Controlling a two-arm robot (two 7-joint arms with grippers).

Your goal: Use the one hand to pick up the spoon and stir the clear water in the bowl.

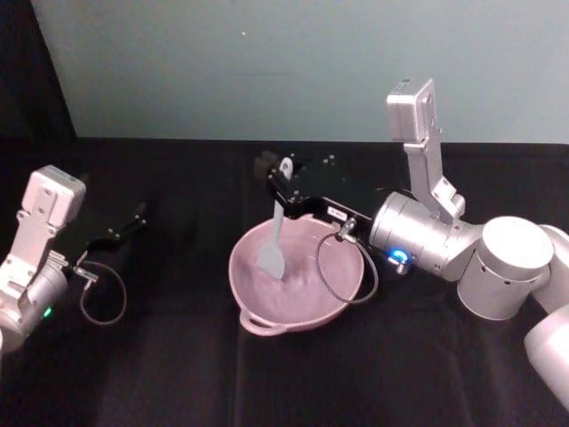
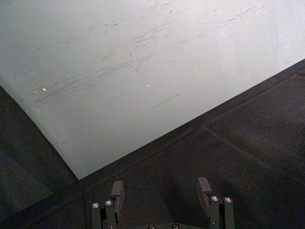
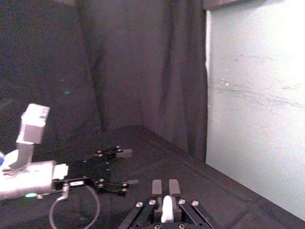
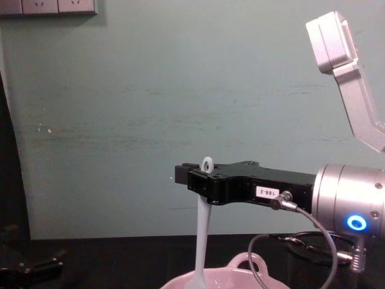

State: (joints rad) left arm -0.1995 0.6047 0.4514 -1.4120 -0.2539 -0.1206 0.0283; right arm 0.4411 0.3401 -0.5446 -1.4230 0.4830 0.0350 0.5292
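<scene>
I saw the flat black right gripper (image 1: 277, 171) clamped on the slim white plastic spoon (image 1: 272, 256) just below its ring-holed tip. It held the spoon nearly upright, with the flat blade down inside the glossy pale pink bowl (image 1: 264, 324). The bowl sat mid-table on matte black cloth (image 1: 178, 374), before a pale teal wall (image 1: 267, 62). The left gripper (image 1: 132, 221) rested well to the left, its fingers apart.

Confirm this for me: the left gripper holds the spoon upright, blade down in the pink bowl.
Wrong on the arm: the right gripper holds the spoon upright, blade down in the pink bowl, as the head view shows. The left gripper sits open, away to the side.
</scene>
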